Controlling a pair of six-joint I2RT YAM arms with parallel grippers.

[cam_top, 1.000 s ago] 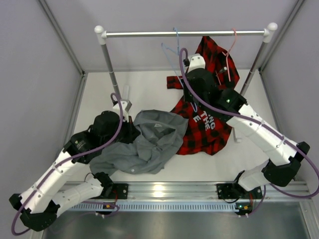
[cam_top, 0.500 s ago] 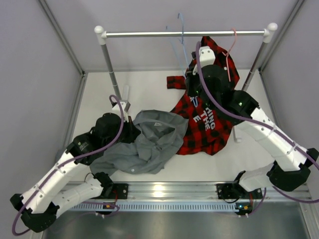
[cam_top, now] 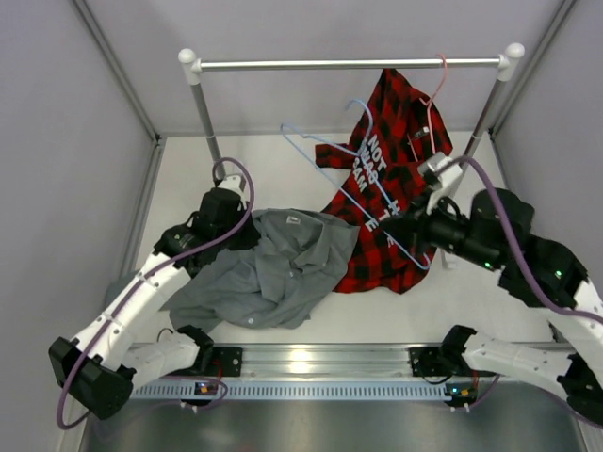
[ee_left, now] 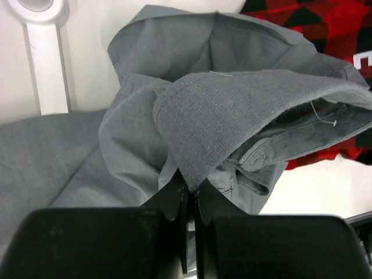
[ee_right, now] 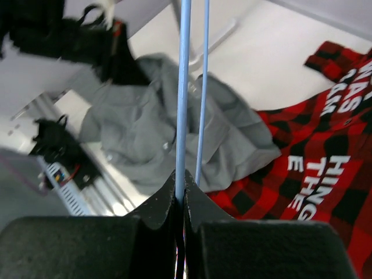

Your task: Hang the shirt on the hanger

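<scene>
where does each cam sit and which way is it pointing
Top external: above and behind the bases, looking down on the table; both arms show.
Left wrist: on the left arm, looking along the left tool, shut on the grey shirt.
Right wrist: on the right arm, looking along the right tool, shut on the blue hanger.
Shared: both wrist views show the grey shirt and the plaid shirt.
</scene>
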